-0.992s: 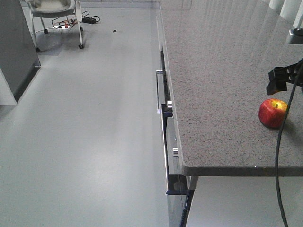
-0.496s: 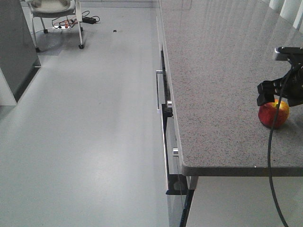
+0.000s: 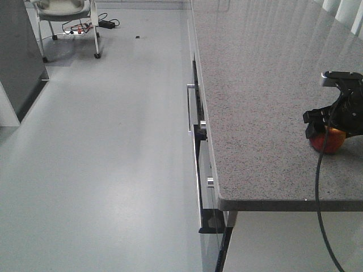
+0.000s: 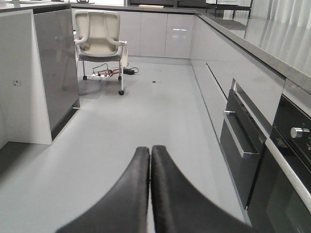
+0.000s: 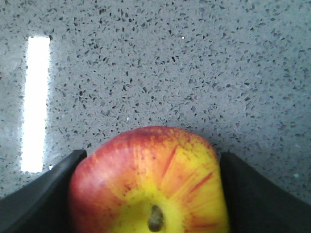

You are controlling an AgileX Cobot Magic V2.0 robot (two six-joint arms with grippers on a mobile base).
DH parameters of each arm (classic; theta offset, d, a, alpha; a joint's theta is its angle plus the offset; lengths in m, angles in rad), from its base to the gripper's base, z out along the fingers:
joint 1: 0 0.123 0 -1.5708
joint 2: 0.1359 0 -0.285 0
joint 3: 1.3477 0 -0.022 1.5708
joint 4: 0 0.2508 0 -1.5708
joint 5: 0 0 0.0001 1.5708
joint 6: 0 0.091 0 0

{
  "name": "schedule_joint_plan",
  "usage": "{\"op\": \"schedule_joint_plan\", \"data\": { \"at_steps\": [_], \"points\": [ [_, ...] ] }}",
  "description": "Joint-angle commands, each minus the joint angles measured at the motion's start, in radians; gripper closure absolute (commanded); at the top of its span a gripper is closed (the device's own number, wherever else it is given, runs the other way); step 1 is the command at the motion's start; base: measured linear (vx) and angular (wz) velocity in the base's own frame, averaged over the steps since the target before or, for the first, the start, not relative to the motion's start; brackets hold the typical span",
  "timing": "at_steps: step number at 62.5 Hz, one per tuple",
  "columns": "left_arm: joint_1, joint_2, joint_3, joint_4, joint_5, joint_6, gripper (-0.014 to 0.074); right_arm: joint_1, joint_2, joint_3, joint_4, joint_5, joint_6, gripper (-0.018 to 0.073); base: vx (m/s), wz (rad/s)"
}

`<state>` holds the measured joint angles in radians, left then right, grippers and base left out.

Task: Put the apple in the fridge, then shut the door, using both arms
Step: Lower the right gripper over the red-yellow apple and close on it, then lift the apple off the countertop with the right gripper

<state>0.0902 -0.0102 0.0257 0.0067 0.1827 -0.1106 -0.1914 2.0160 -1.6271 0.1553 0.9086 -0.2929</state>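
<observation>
- Red-and-yellow glossy skin fills the right wrist view: the apple [image 5: 148, 179] sits stem-up on the tabletop [image 3: 255, 85]. In the front view it is at about three o'clock, near the front edge.
- A second ago the right tool [image 3: 333, 127] hung above and behind the fruit. It has since dropped, and only the lower curve of the apple [image 3: 328, 143] now shows beneath it.
- From the wrist, its black fingers [image 5: 43, 199] stand at nine and three o'clock of the apple, at or almost at the skin. Whether they are pressing yet I cannot tell.
- The apple looks to be resting on the stone, not lifted, so I judge this to be the grasp step, with carrying, placing and door-closing all still ahead.
- The left tool [image 4: 149, 154] is pressed shut on nothing, its matte, tapered black fingers pointing along the floor [image 4: 146, 107].
- The tabletop is grey speckled stone, polished enough to mirror a ceiling light as a white bar. The apple is round and slick, so an off-centre squeeze could roll it.
- The floor is smooth pale grey. Steel bar handles [image 4: 238, 141] and knobs line the cabinet fronts at three o'clock.
- A tall dark grey unit [image 4: 53, 63] stands at ten o'clock beside a cream chair [image 4: 99, 34]. It may be the fridge, but no open door or interior shows.
</observation>
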Motion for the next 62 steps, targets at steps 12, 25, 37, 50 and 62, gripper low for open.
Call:
{"op": "schedule_joint_plan", "data": {
  "at_steps": [12,25,37,50,62],
  "points": [
    [-0.001,-0.016,0.028,-0.007,-0.071,-0.008,0.0603,-0.006,-0.115,-0.033,0.066,0.014,-0.031,0.0398,0.0,0.0],
    [-0.001,-0.016,0.028,-0.007,-0.071,-0.008,0.0603,-0.006,-0.324,-0.033,0.302,0.031,-0.175,0.0498,0.0,0.0],
    [-0.001,-0.016,0.028,-0.007,-0.071,-0.008,0.0603,-0.006,-0.56,-0.032,0.521,0.105,-0.291,0.0493,0.0,0.0],
    [-0.001,-0.016,0.028,-0.007,-0.071,-0.008,0.0603,-0.006,-0.744,-0.032,0.616,0.215,-0.323,0.049,0.0,0.0],
    [-0.001,-0.016,0.028,-0.007,-0.071,-0.008,0.0603,-0.006,-0.821,-0.032,0.616,0.275,-0.322,0.049,0.0,0.0]
  ]
}}
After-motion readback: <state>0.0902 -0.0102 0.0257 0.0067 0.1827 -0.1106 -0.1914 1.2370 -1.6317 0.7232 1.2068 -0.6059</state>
